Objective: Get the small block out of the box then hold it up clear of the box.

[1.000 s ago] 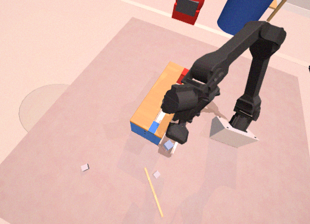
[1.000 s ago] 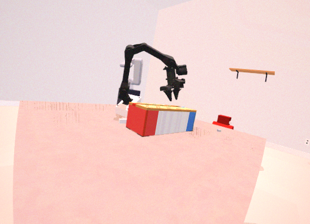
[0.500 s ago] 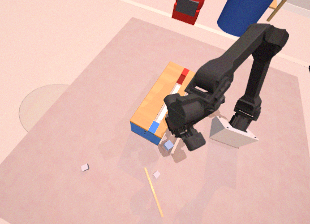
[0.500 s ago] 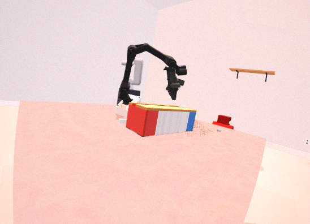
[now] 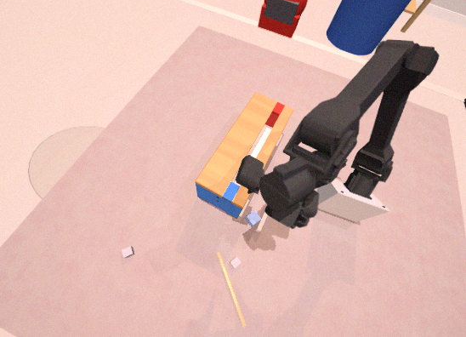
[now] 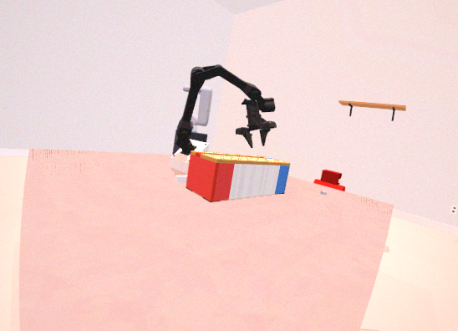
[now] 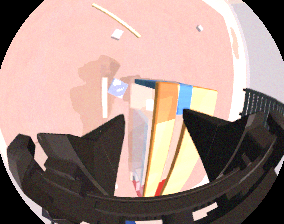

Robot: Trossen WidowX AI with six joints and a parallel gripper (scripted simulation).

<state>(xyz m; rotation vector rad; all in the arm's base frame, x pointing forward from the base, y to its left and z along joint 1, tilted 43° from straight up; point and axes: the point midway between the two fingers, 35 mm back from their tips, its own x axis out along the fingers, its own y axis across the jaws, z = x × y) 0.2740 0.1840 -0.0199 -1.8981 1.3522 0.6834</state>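
Note:
The box (image 5: 225,150) (image 6: 255,180) (image 7: 166,102) stands upright, with a wooden top, a blue end and a red end. A light blue block (image 5: 253,218) (image 7: 118,88) lies on the table outside the box, just off the clear front near the blue end. It is hidden in the exterior view. My gripper (image 6: 257,146) (image 7: 154,115) is open with nothing between the fingers. It hangs above the box, pointing down. In the wrist view the block is beyond and left of the fingertips.
A white bar (image 5: 262,222) (image 7: 104,97) lies close beside the block, on the side away from the box. A thin yellow stick (image 5: 231,289) and two small pale cubes (image 5: 235,262) (image 5: 127,252) lie farther out past the blue end. The arm's pale base (image 5: 353,208) stands on the clear-front side.

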